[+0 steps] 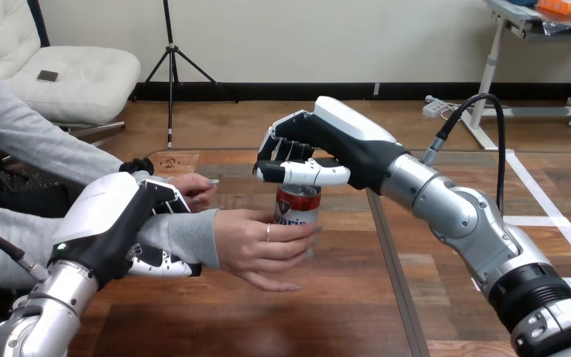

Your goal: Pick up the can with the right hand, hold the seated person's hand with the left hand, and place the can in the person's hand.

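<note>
R hand (pixel 346 152): fingers curled round top of can (pixel 297 207), mid-view over plank-wood worktop (pixel 357 312). Lower can wrapped by person's hand (pixel 260 249). L hand (pixel 115 223): fingers + thumb clamped round person's forearm (pixel 193 234), near wrist.

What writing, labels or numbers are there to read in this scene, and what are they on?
On the can: dark letters on a white band, partly covered by the person's hand; too little shows to read it.
Nothing else here carries readable words, numbers or signs.
</note>
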